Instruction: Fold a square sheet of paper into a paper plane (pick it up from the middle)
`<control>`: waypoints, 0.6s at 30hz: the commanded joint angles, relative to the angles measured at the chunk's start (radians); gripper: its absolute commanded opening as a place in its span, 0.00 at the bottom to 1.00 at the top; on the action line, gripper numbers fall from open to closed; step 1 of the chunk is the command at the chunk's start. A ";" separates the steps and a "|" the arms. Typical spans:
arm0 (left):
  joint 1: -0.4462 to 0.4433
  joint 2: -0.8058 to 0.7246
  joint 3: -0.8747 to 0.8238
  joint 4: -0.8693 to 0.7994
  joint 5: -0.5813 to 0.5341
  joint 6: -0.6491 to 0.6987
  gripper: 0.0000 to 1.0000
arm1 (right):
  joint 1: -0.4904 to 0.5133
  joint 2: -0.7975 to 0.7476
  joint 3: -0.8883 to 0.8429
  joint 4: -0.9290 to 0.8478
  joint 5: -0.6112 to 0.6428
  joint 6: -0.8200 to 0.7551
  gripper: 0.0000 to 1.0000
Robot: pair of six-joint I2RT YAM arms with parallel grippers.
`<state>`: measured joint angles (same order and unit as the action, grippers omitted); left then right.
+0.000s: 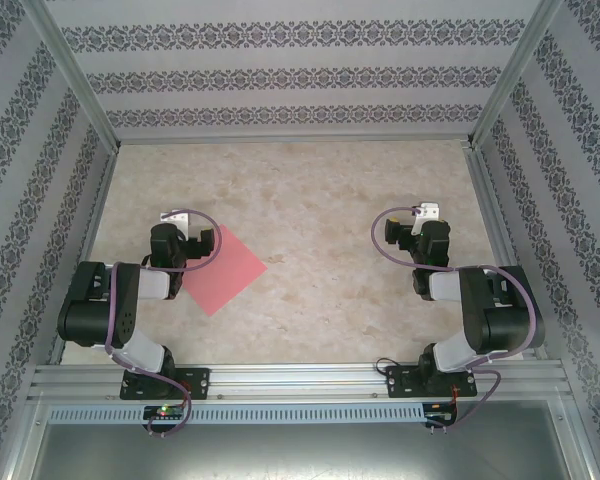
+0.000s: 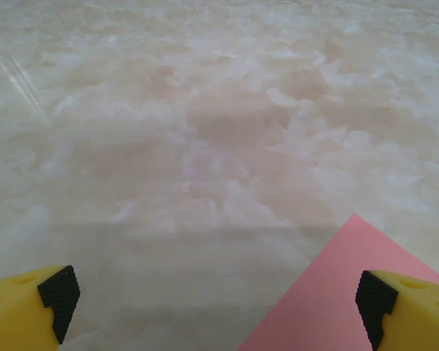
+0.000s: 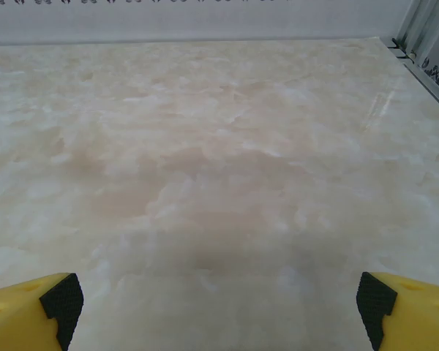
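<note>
Overhanging the square sheet of paper (image 2: 336,292), the left gripper (image 2: 219,303) gapes.

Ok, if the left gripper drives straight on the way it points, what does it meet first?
Probably bare table: the open left gripper aims just past the paper, whose corner lies by one finger. Depth is unclear.

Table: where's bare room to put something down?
Free: the middle of the table, from the left gripper across to the right gripper and back to the far wall. Crowded: the near left, where the pink sheet lies by the left gripper.
</note>
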<state>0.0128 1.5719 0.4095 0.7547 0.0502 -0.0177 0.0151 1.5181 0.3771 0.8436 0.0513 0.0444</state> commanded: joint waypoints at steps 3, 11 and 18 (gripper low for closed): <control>0.000 -0.012 0.012 0.059 0.015 0.018 1.00 | -0.003 -0.015 0.009 0.037 -0.016 -0.012 0.98; 0.000 -0.011 0.013 0.056 0.016 0.016 1.00 | -0.003 -0.015 0.011 0.034 -0.017 -0.011 0.98; 0.001 -0.010 0.012 0.059 0.012 0.018 1.00 | -0.006 -0.015 0.009 0.037 -0.022 -0.008 0.98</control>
<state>0.0128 1.5719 0.4095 0.7547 0.0525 -0.0177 0.0147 1.5181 0.3771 0.8436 0.0513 0.0448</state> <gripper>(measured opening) 0.999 0.977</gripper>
